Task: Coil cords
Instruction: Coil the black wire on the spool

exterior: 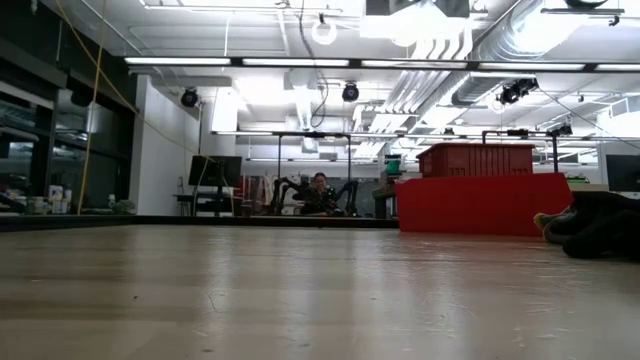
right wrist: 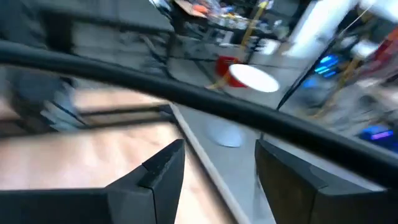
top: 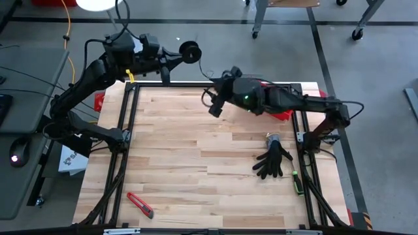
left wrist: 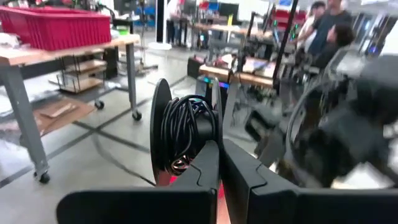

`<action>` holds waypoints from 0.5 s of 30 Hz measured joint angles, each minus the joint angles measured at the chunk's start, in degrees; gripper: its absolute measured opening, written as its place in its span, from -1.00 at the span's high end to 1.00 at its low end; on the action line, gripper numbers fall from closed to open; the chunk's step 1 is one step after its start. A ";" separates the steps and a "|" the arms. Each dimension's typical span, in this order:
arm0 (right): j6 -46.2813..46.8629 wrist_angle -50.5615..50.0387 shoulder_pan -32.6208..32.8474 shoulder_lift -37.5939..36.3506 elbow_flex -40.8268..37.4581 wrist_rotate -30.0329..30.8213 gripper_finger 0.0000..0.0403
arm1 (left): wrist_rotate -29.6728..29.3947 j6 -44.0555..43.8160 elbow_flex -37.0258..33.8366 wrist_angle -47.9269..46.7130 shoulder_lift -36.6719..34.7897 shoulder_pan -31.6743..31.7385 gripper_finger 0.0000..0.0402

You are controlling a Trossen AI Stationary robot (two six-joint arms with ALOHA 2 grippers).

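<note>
Left gripper [top: 177, 57] past far table edge, fingers pressed together, pinching round black spool [top: 190, 51] by its flange; dark thin cord [left wrist: 183, 127] wound on hub just ahead of jaws. Right gripper [top: 215, 104] over wood-plank table [top: 196, 163], jaws spread, empty. Black glove [top: 273, 160], red box cutter [top: 140, 204] well apart from both jaws.

Left gripper [left wrist: 219, 163] clamps the black spool [left wrist: 180, 134] wound with cord [left wrist: 183, 127].
</note>
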 joint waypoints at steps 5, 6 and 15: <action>3.53 3.61 -0.33 1.18 -0.02 -1.24 0.07 | 1.33 -0.84 0.00 2.94 0.00 -0.71 1.00; 5.59 4.10 -0.60 1.18 -0.02 -1.85 0.07 | 1.41 -0.89 0.00 3.13 0.00 -0.71 1.00; -8.17 17.42 1.23 3.24 0.04 0.01 0.10 | -0.03 -6.50 0.02 3.65 0.02 -0.69 1.00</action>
